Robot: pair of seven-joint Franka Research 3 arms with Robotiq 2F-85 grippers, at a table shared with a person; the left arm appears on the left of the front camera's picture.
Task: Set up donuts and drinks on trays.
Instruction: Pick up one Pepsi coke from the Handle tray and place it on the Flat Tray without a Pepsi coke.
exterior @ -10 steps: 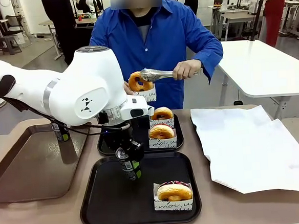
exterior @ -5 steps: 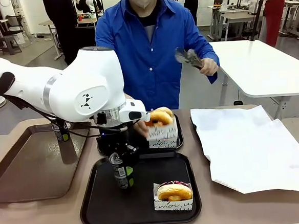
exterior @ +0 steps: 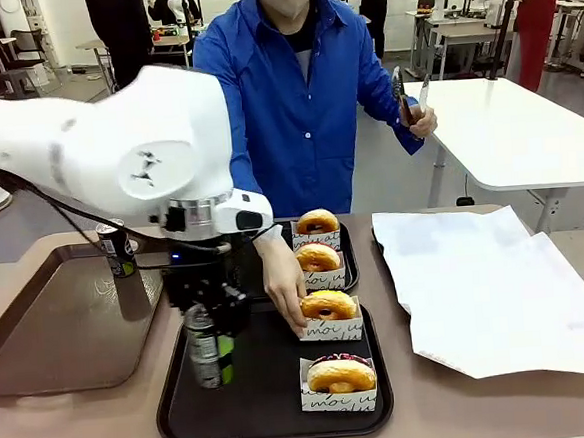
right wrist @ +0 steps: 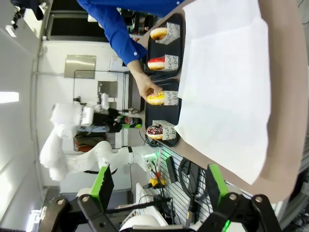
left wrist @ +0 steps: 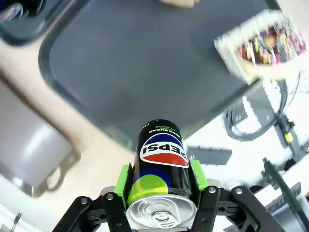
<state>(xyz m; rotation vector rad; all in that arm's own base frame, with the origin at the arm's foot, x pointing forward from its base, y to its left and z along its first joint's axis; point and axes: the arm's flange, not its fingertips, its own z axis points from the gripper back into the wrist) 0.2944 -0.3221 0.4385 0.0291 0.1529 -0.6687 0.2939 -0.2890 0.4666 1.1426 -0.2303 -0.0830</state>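
My left gripper (exterior: 212,333) is shut on a dark Pepsi can (exterior: 203,362), held low over the left part of the near black tray (exterior: 265,406). In the left wrist view the can (left wrist: 161,176) sits between the green pads above the tray (left wrist: 145,63). A person's hand (exterior: 281,280) rests on a sleeved yellow-iced donut (exterior: 328,307) on that tray, behind another sleeved donut (exterior: 340,378). The far black tray (exterior: 349,265) holds two sleeved donuts (exterior: 316,223). A second can (exterior: 117,249) stands on the brown tray. My right gripper (right wrist: 160,193) is open, off the table's right end.
A long brown tray (exterior: 49,331) lies at the left. A large white paper sheet (exterior: 487,286) covers the table's right side. The person's other hand holds metal tongs (exterior: 401,89) raised above the table.
My left gripper carried the can leftward and toward the near edge of the near tray. The person brought a sleeved donut down onto the near tray and lifted the tongs away.
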